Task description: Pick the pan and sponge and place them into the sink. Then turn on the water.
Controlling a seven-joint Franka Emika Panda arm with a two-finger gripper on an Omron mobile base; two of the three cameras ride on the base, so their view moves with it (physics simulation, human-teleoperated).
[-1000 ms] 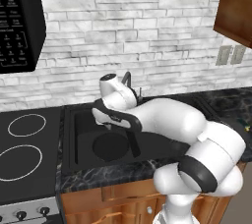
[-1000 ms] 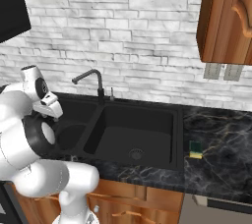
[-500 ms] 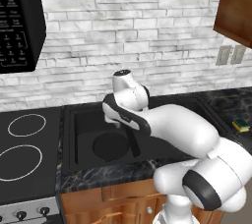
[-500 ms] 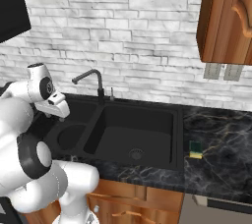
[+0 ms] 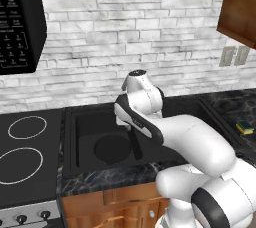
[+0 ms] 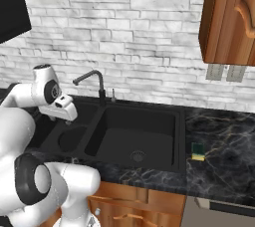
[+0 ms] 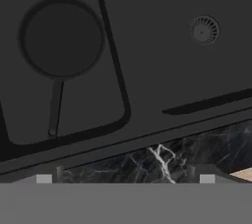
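My pan (image 7: 61, 38) lies flat in the left basin of the sink (image 6: 149, 116), its round body toward the back of that basin and its thin handle running toward the front wall; from the left base camera I see it as a dark disc (image 5: 113, 149) on the basin floor, clear of my forearm. The right basin holds nothing but its round drain (image 7: 204, 29). My sponge (image 6: 198, 151) sits on the dark marble counter (image 6: 224, 146) just beside the sink's right rim, near the front edge, yellow with its green layer up. The curved faucet (image 6: 92, 79) stands at the back rim between the basins. My gripper (image 6: 64, 109) hangs above the left basin, and its fingers are apart.
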